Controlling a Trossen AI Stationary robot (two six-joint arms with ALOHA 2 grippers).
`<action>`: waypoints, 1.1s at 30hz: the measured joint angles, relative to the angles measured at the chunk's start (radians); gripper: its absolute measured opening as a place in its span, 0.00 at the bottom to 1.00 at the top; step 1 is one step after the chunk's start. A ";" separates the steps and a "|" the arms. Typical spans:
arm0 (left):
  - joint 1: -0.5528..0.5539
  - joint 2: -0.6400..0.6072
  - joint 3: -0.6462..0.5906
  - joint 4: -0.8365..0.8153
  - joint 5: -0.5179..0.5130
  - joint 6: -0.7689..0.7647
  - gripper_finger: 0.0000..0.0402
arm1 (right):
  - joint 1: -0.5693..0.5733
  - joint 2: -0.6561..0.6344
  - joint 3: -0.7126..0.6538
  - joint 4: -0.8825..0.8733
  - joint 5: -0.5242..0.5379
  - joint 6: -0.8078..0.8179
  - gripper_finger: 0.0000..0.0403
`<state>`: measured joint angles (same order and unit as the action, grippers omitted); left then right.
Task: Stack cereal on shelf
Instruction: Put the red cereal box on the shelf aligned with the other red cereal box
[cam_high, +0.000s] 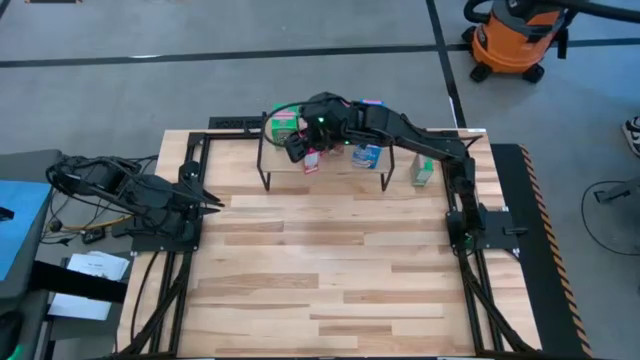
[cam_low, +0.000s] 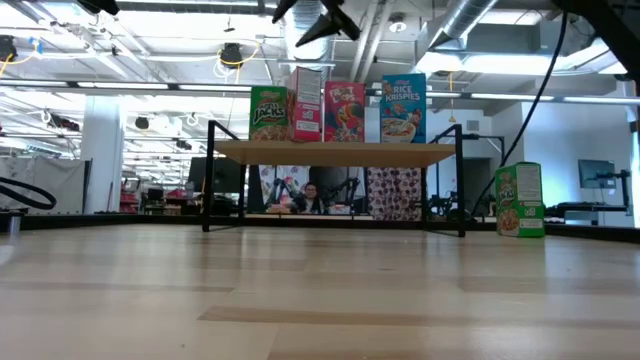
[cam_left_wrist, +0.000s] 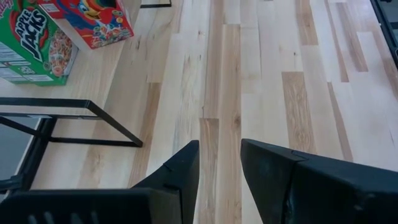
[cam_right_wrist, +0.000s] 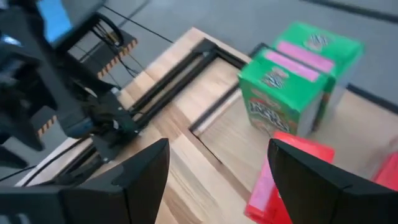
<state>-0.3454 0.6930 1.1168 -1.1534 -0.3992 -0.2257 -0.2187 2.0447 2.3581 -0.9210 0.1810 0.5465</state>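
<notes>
While your right pincer (cam_high: 303, 150) hangs spread over the shelf (cam_high: 335, 168) at 12 o'clock, above a red cereal box (cam_high: 311, 161), the left pincer (cam_high: 215, 204) waits partly open at 9. Boxes look light, stiff, crushable; take their narrow sides.

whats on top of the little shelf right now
Standing on the shelf: a green box, two red boxes and a blue box. The right hand hangs open above them. Anything behind that row is hidden.
</notes>
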 joint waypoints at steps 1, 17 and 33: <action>0.000 0.000 0.000 0.000 0.000 -0.002 0.27 | 0.004 -0.003 -0.001 0.017 0.000 -0.015 0.74; 0.000 0.000 0.000 0.009 -0.005 -0.013 0.27 | -0.043 -0.145 -0.002 0.082 0.000 -0.032 0.74; 0.000 0.000 0.000 0.011 -0.007 -0.093 0.27 | -0.094 -0.203 -0.002 0.232 -0.020 -0.157 0.74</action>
<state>-0.3454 0.6930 1.1168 -1.1427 -0.4061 -0.3184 -0.3124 1.8415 2.3566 -0.6890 0.1614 0.3892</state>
